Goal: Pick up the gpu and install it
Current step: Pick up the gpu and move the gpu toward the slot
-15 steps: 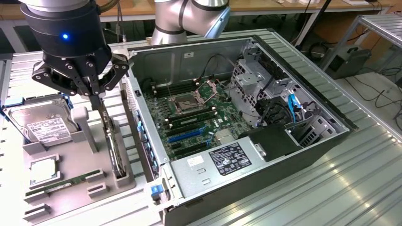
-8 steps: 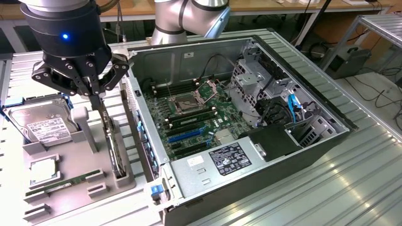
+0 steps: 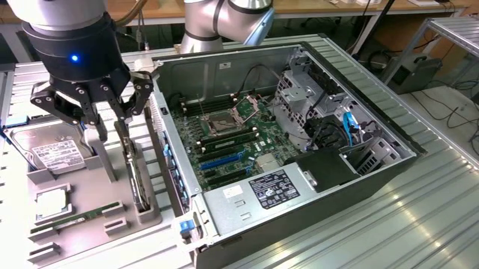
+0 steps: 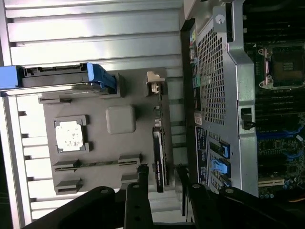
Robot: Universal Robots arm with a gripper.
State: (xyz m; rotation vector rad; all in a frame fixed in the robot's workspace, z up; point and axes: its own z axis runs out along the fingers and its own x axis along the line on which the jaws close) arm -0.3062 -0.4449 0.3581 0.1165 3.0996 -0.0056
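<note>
Black along its upper edge, with a small pale label, the gpu [image 4: 159, 155] reads to us as a thin card seen edge-on. It stands on its long edge in a slot of the grey holder [image 4: 95, 148] on the tabletop [image 4: 95, 43], just beside the open computer case [image 4: 214, 71]. Its long axis runs parallel to the case's nearest wall. The gripper [image 4: 162, 172] hangs above one end of the card, partly open and holding nothing. From the wrist view the card lies between the two fingers [image 4: 143, 174], apparently touching neither.
</note>
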